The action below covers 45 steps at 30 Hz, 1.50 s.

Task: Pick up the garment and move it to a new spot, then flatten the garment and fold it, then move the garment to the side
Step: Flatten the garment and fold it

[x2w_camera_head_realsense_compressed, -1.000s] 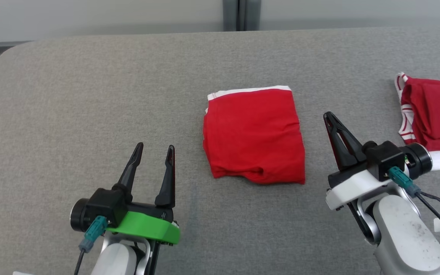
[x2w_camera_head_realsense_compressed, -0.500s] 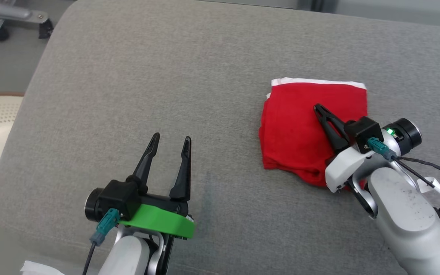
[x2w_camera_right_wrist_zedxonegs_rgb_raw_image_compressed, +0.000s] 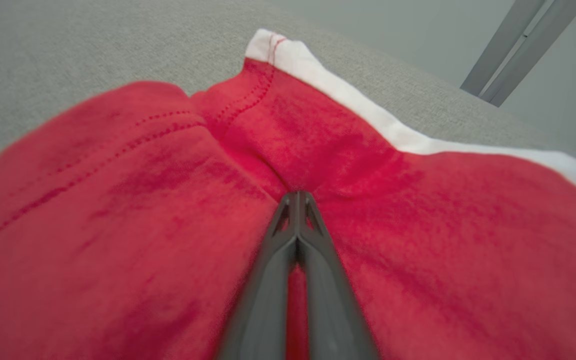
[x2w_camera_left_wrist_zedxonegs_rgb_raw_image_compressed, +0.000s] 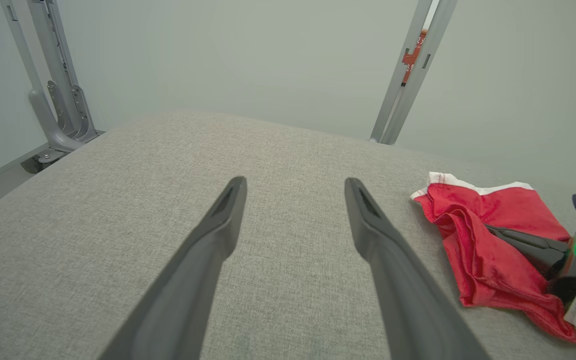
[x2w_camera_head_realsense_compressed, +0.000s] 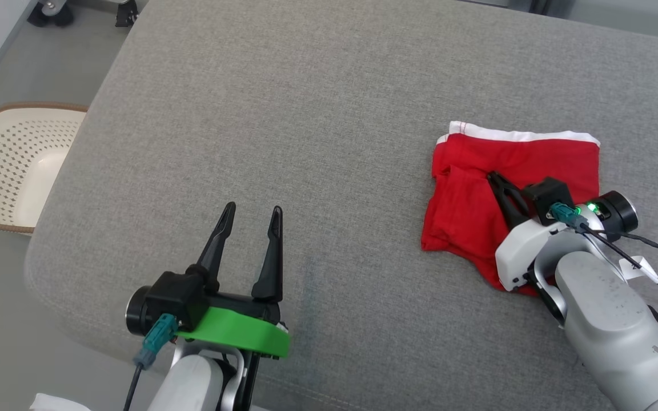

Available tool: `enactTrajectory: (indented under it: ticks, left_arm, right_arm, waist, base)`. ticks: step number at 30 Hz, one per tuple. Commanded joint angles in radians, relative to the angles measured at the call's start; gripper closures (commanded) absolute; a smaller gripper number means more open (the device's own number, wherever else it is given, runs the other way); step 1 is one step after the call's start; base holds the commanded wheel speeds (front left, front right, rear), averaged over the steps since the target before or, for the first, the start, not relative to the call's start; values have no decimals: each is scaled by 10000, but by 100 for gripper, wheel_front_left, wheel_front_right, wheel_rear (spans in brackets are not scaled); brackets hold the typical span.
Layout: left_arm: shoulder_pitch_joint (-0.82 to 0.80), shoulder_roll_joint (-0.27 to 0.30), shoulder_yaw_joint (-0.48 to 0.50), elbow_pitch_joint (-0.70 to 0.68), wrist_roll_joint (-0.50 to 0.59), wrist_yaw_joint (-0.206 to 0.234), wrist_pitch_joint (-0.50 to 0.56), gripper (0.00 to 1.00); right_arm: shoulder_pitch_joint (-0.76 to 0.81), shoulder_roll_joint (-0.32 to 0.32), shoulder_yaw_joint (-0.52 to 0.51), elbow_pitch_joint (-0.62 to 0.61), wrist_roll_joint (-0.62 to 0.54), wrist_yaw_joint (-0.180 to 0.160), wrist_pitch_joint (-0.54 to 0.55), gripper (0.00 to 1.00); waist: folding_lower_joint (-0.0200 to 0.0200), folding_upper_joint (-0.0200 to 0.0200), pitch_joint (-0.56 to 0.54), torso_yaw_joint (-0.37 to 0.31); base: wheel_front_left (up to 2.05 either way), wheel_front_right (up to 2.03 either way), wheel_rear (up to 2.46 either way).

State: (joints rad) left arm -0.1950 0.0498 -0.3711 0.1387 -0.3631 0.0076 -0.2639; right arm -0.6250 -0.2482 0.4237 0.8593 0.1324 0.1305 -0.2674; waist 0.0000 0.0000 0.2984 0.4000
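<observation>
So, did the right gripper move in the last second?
Yes. The right gripper went left, from beside the red garment onto it, shut.

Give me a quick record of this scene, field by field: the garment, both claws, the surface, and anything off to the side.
garment: red shorts with a white waistband, folded, bunched along one side
surface: grey padded top
right claw: shut, fingers lying on the red shorts, tips at a crease in the fabric
left claw: open, above bare padding, apart from the red shorts
off to the side: white perforated basket on the floor
</observation>
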Motion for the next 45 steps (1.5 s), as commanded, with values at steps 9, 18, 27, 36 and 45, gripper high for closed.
enactTrajectory:
  ticks: [9,18,27,36,45]
  left_arm:
    - [-36,23,382,44,316,-91,1,0]
    - [175,24,787,147,613,-313,1,0]
    - [347,24,1121,235,820,-387,2,0]
    - [681,26,1385,505,802,-457,2,0]
    - [768,26,1501,508,813,-499,2,0]
  right_arm:
    - [224,302,-669,-1589,646,1,27,100]
    - [1434,323,-1795,-3552,1113,1,26,100]
    - [3005,741,-3032,-5112,670,1,25,100]
    - [4022,1530,-3858,-5975,114,1,24,0]
    - [4153,1823,-3947,-5859,-120,1,23,0]
  waist:
    - [0,0,-645,-1227]
    - [0,0,-1266,-2336]
    - [0,0,-1513,-3191]
    - [0,0,-1603,-3562]
    - [0,0,-1701,-3590]
  base:
    - [0,0,0]
    - [0,0,0]
    - [0,0,0]
    - [0,0,0]
    - [0,0,0]
